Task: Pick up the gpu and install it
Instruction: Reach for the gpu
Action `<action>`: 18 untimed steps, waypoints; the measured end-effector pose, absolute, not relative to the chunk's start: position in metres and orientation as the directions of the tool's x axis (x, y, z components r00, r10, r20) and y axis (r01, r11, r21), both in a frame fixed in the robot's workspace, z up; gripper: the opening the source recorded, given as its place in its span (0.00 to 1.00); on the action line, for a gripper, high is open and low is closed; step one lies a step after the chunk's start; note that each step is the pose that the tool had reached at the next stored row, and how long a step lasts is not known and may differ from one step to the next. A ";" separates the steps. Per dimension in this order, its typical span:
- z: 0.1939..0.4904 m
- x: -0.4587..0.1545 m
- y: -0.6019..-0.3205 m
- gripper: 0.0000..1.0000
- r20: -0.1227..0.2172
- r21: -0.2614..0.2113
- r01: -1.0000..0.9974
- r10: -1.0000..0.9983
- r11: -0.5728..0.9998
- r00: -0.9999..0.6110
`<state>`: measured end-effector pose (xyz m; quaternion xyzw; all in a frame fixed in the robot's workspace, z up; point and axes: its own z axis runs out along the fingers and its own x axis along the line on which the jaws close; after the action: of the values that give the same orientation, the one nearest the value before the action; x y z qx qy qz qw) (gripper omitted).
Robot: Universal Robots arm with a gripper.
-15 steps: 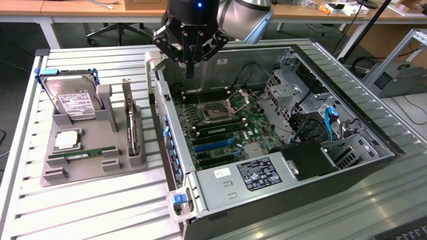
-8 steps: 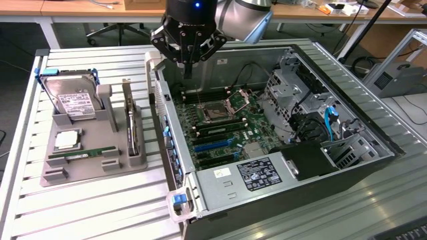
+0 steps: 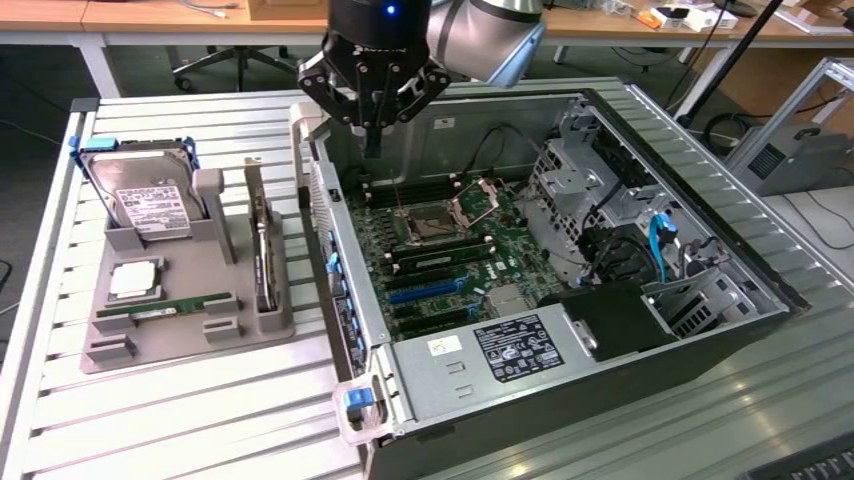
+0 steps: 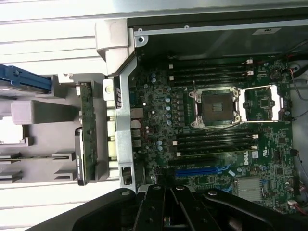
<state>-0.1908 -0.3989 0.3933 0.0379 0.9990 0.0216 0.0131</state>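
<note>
Table (image 3: 174, 420): ribbed aluminium slats; wooden desks (image 3: 134, 15) behind.
Case (image 3: 667, 390): black steel tower, lying open, green motherboard (image 3: 441, 250).
Gpu (image 3: 264, 262): on edge in grey plastic holder (image 3: 174, 340) beside case.
My gripper (image 3: 372, 145): clenched, empty, above case rim.

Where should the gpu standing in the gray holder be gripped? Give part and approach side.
Grip the gpu by its upper long edge, coming straight down from above and clamping its two flat faces. It stands on edge in the gray holder, whose posts hold its ends, so the top edge is probably the only free part.
</note>
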 end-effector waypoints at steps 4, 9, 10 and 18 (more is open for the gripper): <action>0.393 -0.193 -0.399 0.11 -0.024 0.044 0.075 0.076 0.996 -0.997; 0.393 -0.196 -0.399 0.11 -0.024 0.044 0.075 0.076 0.996 -0.997; 0.393 -0.196 -0.399 0.11 -0.024 0.044 0.075 0.076 0.996 -0.997; 0.393 -0.199 -0.399 0.11 -0.025 0.044 0.075 0.076 0.996 -0.997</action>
<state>-0.1993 -0.3989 0.3933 0.0379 0.9990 0.0215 0.0131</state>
